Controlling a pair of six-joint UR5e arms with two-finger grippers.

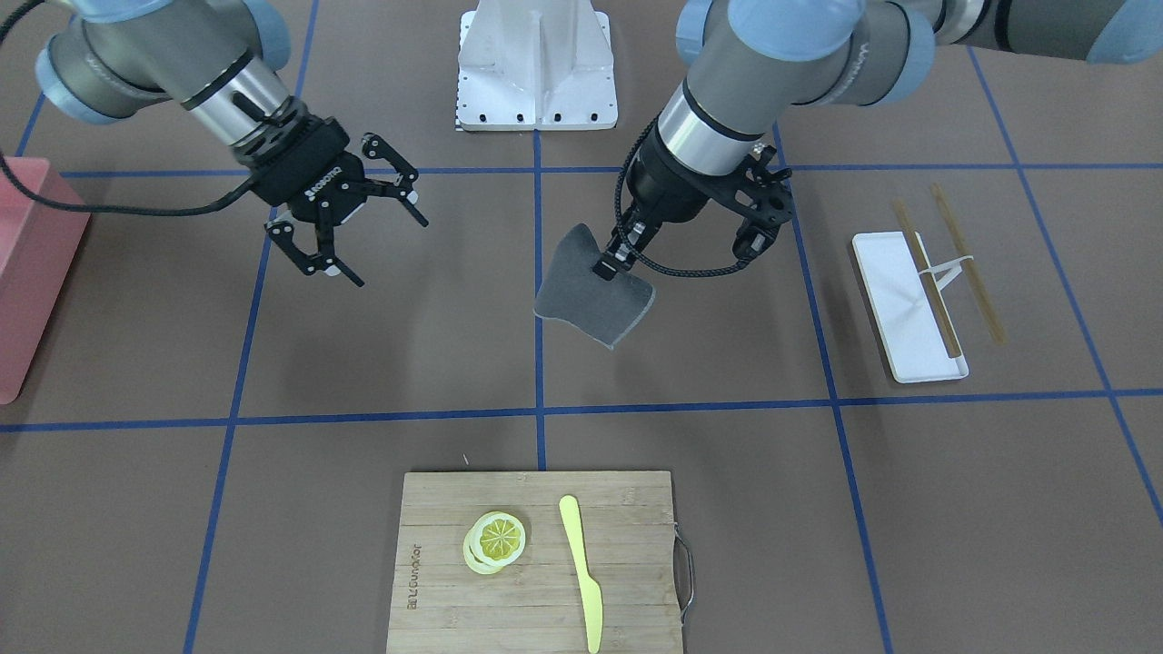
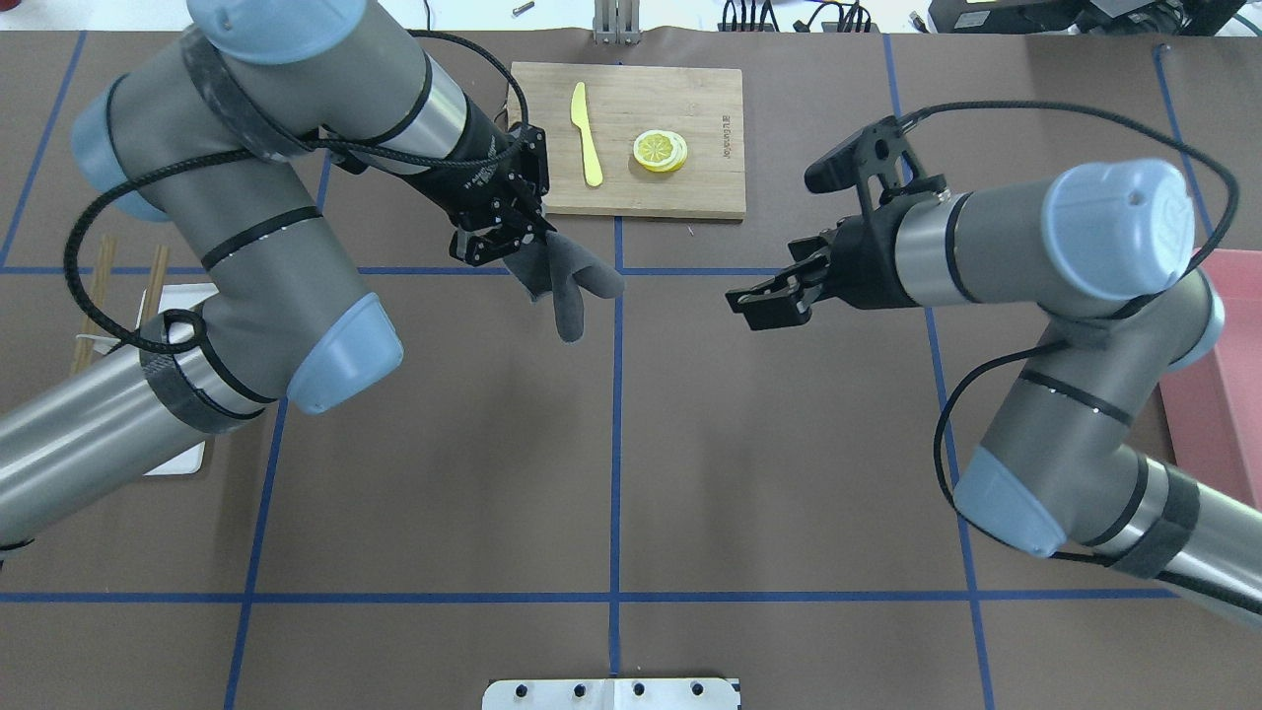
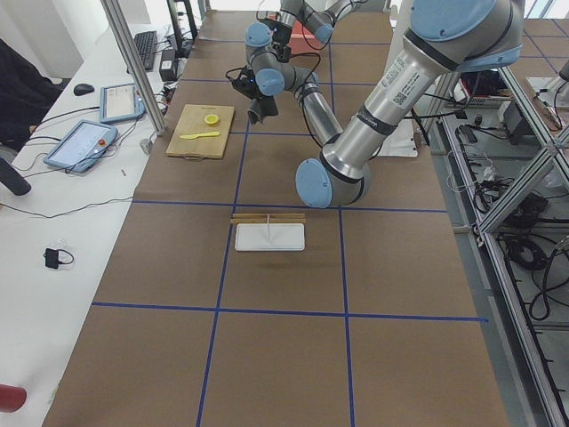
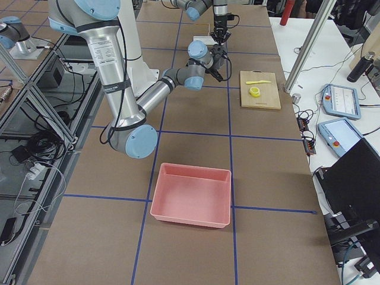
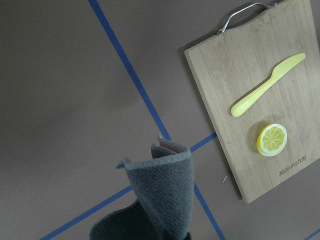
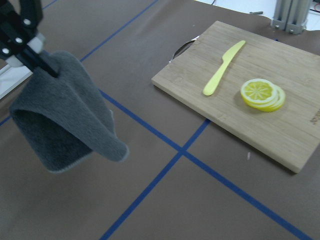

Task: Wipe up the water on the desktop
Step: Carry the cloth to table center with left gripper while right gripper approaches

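Note:
The desktop (image 1: 363,345) is a brown tabletop crossed by blue tape lines; I see no water on it. My left gripper (image 1: 607,265) is shut on a grey cloth (image 1: 591,295) and holds it hanging above the desktop near the centre line. The cloth also shows in the overhead view (image 2: 570,286), under the left gripper (image 2: 513,237), in the left wrist view (image 5: 160,200) and in the right wrist view (image 6: 65,120). My right gripper (image 1: 392,254) is open and empty, raised above the desktop, and shows in the overhead view (image 2: 741,306) to the right of the cloth.
A bamboo cutting board (image 1: 436,545) with lemon slices (image 1: 495,540) and a yellow knife (image 1: 581,568) lies at the far side. A white tray (image 1: 895,300) with two wooden bars lies on my left. A pink bin (image 1: 27,263) stands on my right.

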